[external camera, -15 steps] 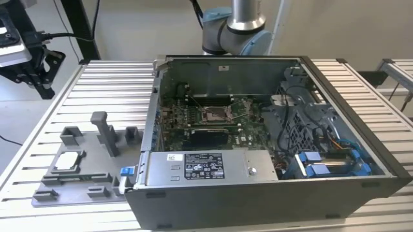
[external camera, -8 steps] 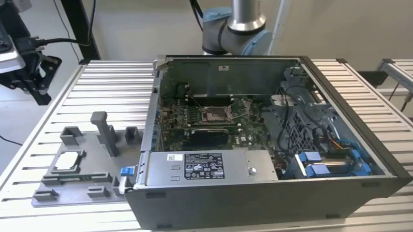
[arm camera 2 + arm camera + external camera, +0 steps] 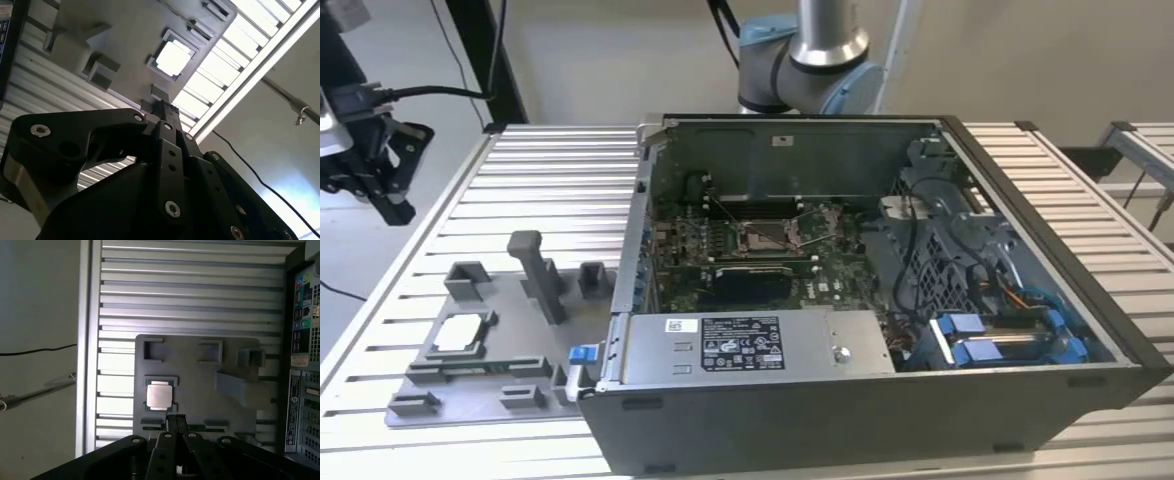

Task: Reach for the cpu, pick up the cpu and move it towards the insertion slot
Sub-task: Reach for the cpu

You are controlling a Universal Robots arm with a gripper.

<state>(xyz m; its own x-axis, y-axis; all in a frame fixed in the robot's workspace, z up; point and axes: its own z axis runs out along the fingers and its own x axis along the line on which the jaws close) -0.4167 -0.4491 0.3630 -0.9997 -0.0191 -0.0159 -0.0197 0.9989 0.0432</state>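
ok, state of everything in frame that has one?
gripper: shut, empty, short of the cpu.
cpu: flat in its fixture pocket, not gripped.
slot: no cpu in it.
fixture: holds the cpu.
case: on its side, open side up.

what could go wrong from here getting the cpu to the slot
1. The gripper has its jaws shut; lowered so, it might strike the cpu in its recess in the grey fixture.
2. The insertion slot lies low inside the open case; the chip could clip its wall on the way.
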